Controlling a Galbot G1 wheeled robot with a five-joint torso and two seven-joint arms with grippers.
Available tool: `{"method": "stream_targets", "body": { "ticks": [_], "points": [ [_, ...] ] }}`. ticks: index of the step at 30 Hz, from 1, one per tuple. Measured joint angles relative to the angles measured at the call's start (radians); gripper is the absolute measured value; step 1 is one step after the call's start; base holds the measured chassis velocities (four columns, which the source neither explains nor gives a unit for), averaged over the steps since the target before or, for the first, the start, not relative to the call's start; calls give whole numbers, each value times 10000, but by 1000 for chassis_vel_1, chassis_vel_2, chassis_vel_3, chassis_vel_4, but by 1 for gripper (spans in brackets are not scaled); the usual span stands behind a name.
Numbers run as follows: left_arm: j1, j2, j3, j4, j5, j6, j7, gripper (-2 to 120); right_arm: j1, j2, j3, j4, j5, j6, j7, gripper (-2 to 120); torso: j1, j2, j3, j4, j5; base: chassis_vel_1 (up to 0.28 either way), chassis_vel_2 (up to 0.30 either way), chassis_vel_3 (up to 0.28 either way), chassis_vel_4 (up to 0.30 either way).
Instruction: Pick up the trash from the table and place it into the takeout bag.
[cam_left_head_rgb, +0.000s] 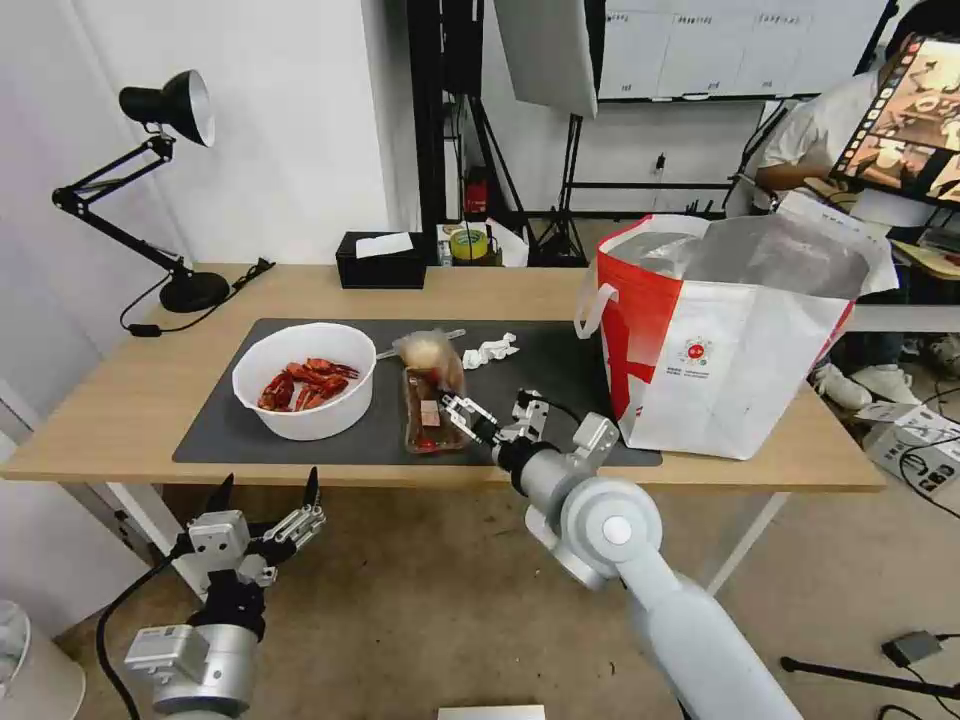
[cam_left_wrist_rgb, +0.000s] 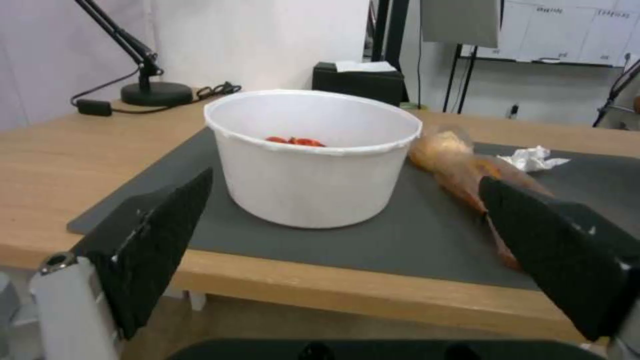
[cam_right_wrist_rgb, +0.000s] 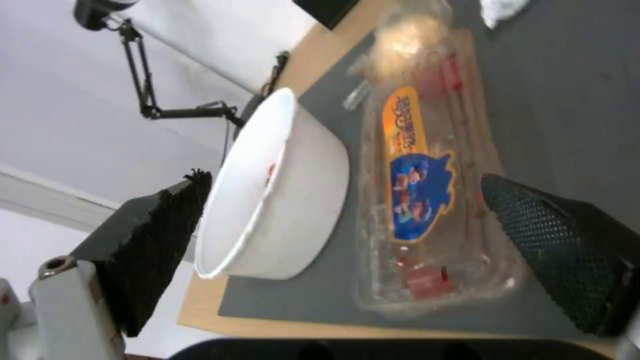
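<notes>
Between your right jaws (cam_left_head_rgb: 490, 410), spread wide over the front edge of the surface (cam_left_head_rgb: 120, 420), sits the clear tray (cam_right_wrist_rgb: 427, 200), untouched by either finger. White bowl (cam_left_head_rgb: 304, 380) of shells is just beyond the tray on its far side from the arm; small bag with beige lump (cam_left_head_rgb: 428, 352) and crumpled tissue (cam_left_head_rgb: 488, 351) lie farther ahead on the grey mat (cam_left_head_rgb: 560, 350). Takeout bag (cam_left_head_rgb: 720, 340) stands open behind that wrist. Your left jaws (cam_left_head_rgb: 265, 490) hang apart in front of the surface edge and higher than it, facing the bowl.
</notes>
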Motion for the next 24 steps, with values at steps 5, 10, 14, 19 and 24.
{"method": "stream_targets", "body": {
  "ticks": [5, 10, 14, 19, 24],
  "points": [
    [4, 32, -40, -78, -43, 0, 0, 100, 627, -298, -248, -223, 46, 4, -260, 100, 0, 0, 0, 0, 0, 0, 0, 0, 0],
    [-7, 61, -83, -131, -113, -1, 0, 100, 1619, -743, -689, -486, 387, -13, -566, 100, 0, 0, 0, 1, -1, 0, 0, 0, 0],
    [-62, 66, -91, -136, -191, 2, 0, 100, 2434, -965, -1069, -813, 390, -122, -817, 100, 0, 0, 0, 0, 0, 0, 0, 0, 0],
    [-125, 66, -87, -136, -270, 4, 0, 100, 3504, -1152, -1831, -1507, -700, -258, -1226, 100, 0, 0, 1, 1, 0, 0, 0, 0, 0],
    [-166, 106, -91, -142, -329, 10, 8, 100, 4860, -1394, -3060, -2843, -4147, -657, -2686, 100, 1, -1, 1, 1, 0, 0, 0, 0, 0]
  ]
}}
